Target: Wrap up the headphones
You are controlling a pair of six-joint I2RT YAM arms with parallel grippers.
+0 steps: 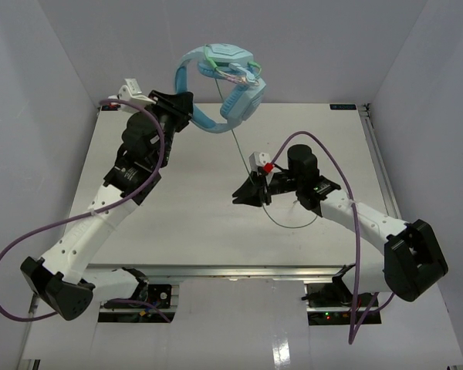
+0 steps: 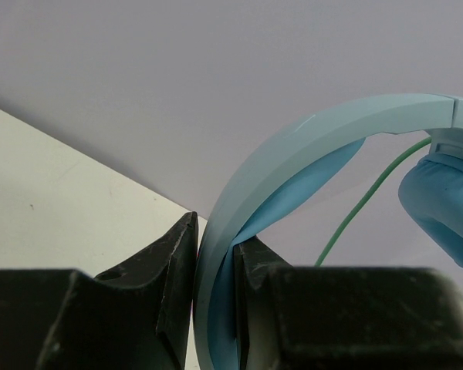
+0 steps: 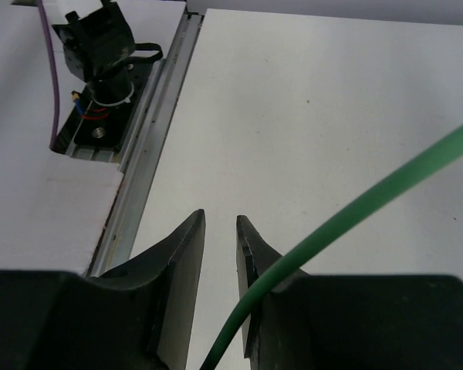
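Left gripper (image 1: 187,103) is up at the far-left corner of the table (image 1: 177,216), and it has the headphones (image 1: 225,83) by the headband (image 2: 316,135). On the left wrist camera both black fingers (image 2: 174,285) are pressed against the band, one on each side, a firm pinch. The headphones hang in the air past the table's far edge, earcups (image 1: 243,104) out to the right of that grip, and some green line lies across the upper one. From there the cord (image 1: 235,139) runs down to the right gripper (image 1: 248,193), high over the middle of the table, and beyond it a loose curve of cord lies on the surface beside the right arm. Over to the right wrist camera: the fingers (image 3: 185,254) sit close together with only a narrow slit between the tips. The cord comes in from the right, crosses the right-hand finger and slips down towards the gap. Whether it is truly pinched there, I cannot tell.
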